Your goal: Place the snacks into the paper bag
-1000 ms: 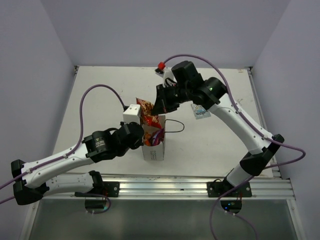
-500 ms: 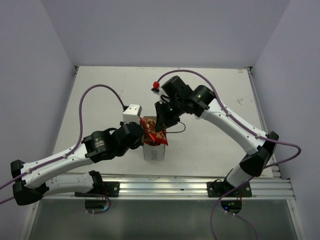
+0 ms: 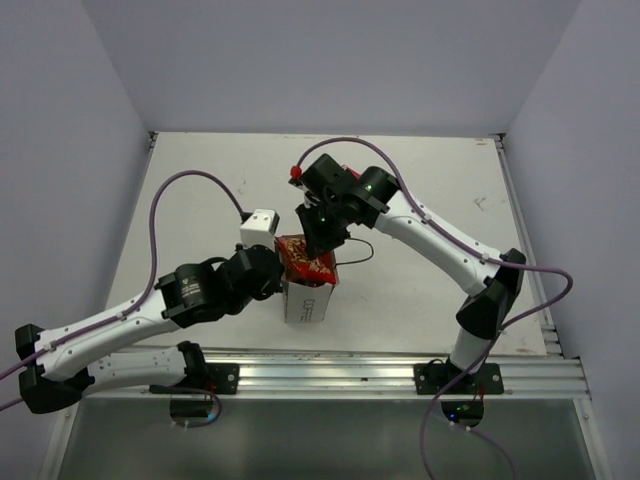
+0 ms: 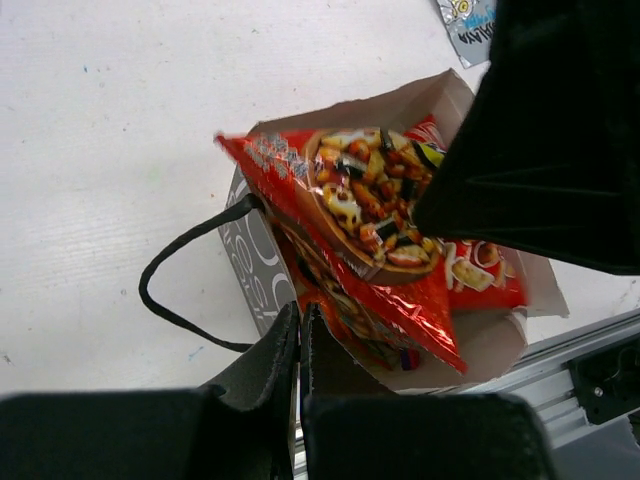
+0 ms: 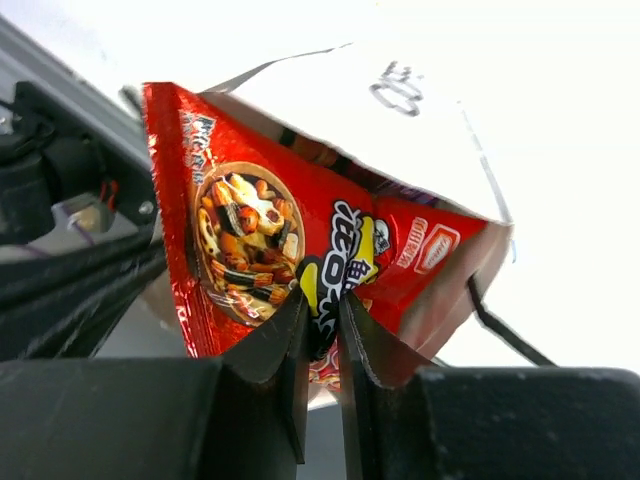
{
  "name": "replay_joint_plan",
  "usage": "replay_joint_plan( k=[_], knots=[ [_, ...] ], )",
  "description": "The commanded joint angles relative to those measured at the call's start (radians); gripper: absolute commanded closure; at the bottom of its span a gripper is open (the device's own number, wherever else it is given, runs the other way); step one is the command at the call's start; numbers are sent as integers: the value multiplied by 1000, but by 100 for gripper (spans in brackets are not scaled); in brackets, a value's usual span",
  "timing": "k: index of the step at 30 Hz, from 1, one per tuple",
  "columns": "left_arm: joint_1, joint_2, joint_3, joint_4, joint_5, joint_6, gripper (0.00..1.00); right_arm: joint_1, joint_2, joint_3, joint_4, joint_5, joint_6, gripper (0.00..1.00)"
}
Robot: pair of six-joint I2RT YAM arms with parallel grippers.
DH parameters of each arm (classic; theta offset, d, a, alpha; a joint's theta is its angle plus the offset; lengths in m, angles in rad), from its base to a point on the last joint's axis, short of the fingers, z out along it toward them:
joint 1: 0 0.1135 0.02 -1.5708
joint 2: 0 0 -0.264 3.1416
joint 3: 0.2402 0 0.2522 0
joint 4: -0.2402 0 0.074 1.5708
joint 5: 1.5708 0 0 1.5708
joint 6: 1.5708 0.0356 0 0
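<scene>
My right gripper [image 5: 322,298] pinches the red-orange packet [image 5: 240,240] half inside the paper bag [image 5: 380,130]. My left gripper [image 4: 301,315] is clenched, seemingly on the bag's rim. The lettering is illegible.

Nothing reads clearly: partial grey letters on the paper bag [image 4: 247,262], blurred print on the red-orange packet [image 4: 405,305].

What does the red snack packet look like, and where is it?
The red snack packet is shiny, crinkly foil, red-orange, with a picture of a bowl of mixed crackers and nuts and some yellow and black lettering. It lies tilted across the open top of the white paper bag, partly inside, with one corner poking out over the rim. The right gripper has a fingertip on either side of the packet's edge; whether it is squeezing cannot be told.
</scene>
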Motion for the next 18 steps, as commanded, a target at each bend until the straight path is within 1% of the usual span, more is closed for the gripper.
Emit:
replay_joint_plan(
  k=[1, 4, 7, 9, 11, 12, 13, 14, 15, 16, 18],
  knots=[
    [0, -38, 14, 11, -37, 14, 100, 11, 77, 125, -83, 110, -52, 83],
    [0, -45, 16, 8, -41, 14, 100, 30, 153, 217, -117, 131, -61, 82],
    [0, -56, 10, 1, -46, 6, 100, 59, 209, 303, -163, 161, -68, 76],
    [0, -65, 4, -2, -47, 5, 100, 82, 236, 364, -205, 190, -72, 76],
    [0, -71, 1, 0, -49, 5, 100, 94, 247, 401, -250, 205, -74, 72],
    [0, -71, -1, 0, -49, 5, 100, 94, 241, 435, -263, 211, -72, 69],
    [0, -71, -1, -2, -47, 6, 100, 96, 235, 452, -289, 219, -63, 61],
    [0, -70, -1, -2, -47, 6, 100, 96, 229, 475, -303, 222, -60, 58],
    [0, -68, -7, 1, -47, 8, 100, 96, 209, 530, -318, 225, -54, 54],
    [0, -67, -9, 1, -46, 12, 100, 96, 195, 556, -339, 230, -49, 47],
    [0, -65, -19, 14, -44, 17, 100, 96, 133, 584, -340, 237, -37, 39]
  ],
)
